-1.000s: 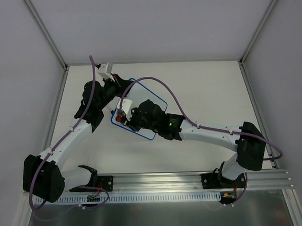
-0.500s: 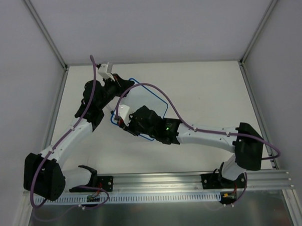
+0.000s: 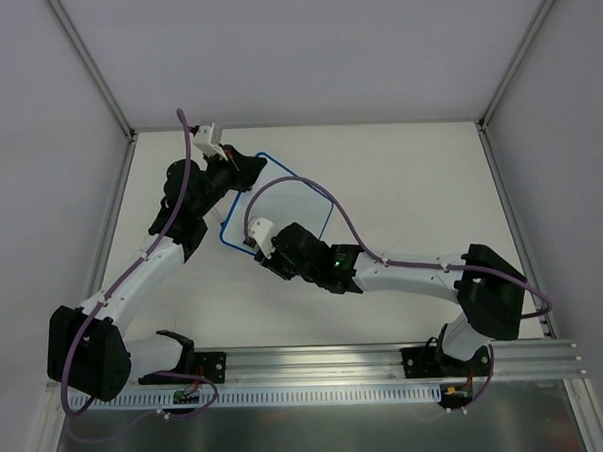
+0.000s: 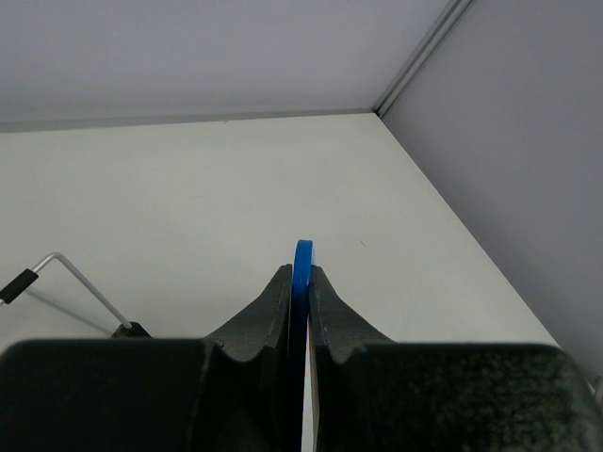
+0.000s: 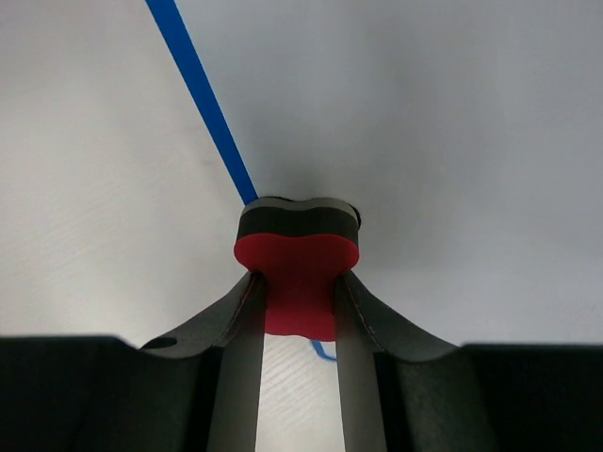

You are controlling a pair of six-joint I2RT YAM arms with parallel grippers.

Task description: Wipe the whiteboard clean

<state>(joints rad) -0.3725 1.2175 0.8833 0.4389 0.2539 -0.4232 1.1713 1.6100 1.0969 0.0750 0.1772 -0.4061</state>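
The whiteboard (image 3: 292,198) lies left of the table's centre, its thin blue rim (image 5: 202,102) running diagonally through the right wrist view. At the board's far-left corner my left gripper (image 3: 241,169) is shut on the rim (image 4: 302,256), which stands edge-on between the black fingers (image 4: 279,299). My right gripper (image 3: 252,238) is at the board's near edge. It is shut on the red bone-shaped eraser (image 5: 298,275), whose black felt face presses against the surface beside the rim. A short blue stroke (image 5: 322,353) shows under the eraser.
A bent wire foot with a black tip (image 4: 83,281) sticks out on the left of the left wrist view. Enclosure walls (image 3: 75,86) close in the table at left, back and right. An aluminium rail (image 3: 318,370) holds both arm bases at the near edge.
My right arm has come down, lowering the eraser. The left gripper has kept its hold on the rim.
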